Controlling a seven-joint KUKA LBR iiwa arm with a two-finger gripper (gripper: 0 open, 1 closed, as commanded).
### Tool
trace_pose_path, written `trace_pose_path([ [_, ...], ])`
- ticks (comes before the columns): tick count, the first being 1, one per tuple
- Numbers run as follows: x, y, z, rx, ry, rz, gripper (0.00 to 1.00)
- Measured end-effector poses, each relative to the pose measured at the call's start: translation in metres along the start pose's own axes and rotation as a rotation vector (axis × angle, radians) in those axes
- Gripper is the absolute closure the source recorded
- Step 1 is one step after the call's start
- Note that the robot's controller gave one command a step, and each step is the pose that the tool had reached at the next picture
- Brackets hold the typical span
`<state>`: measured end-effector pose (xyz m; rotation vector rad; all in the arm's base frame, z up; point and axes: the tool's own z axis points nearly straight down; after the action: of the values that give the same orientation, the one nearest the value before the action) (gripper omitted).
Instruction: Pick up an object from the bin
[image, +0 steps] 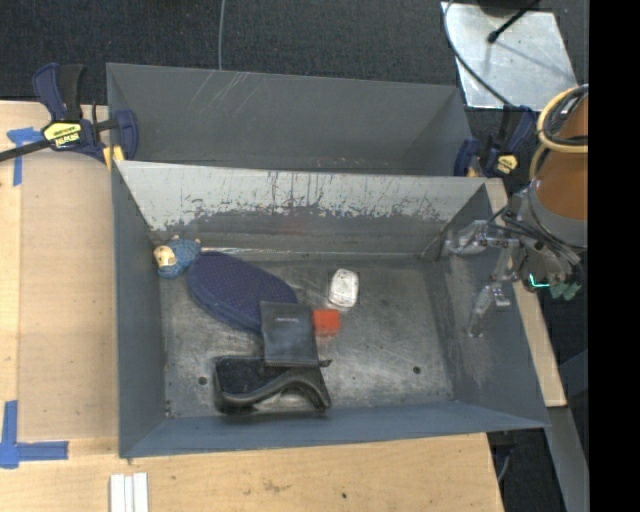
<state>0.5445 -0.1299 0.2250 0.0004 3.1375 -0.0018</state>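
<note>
My gripper (466, 287) hangs above the bin's right wall with its two metal fingers spread open and nothing between them. Nearest to it, left of it on the bin floor, lies a small white rounded thing (343, 288). Just below that sits a small orange-red block (326, 321). A dark grey square block (288, 335) rests beside the red one, partly on a black curved thing (270, 386) near the front wall.
A flat dark blue oval (233, 288) lies at the back left, with a small yellow-headed toy (168, 258) at its far end in the corner. Bare floor stretches between the white thing and the right wall.
</note>
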Motion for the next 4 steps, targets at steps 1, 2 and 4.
trace_pose_path([
  [1, -0.062, 0.032, 0.089, -0.002, 0.001, -0.257, 0.0],
  [2, -0.082, 0.102, 0.047, -0.003, -0.006, -0.325, 0.0],
  [4, -0.048, 0.263, 0.072, -0.006, -0.006, -0.235, 0.0],
])
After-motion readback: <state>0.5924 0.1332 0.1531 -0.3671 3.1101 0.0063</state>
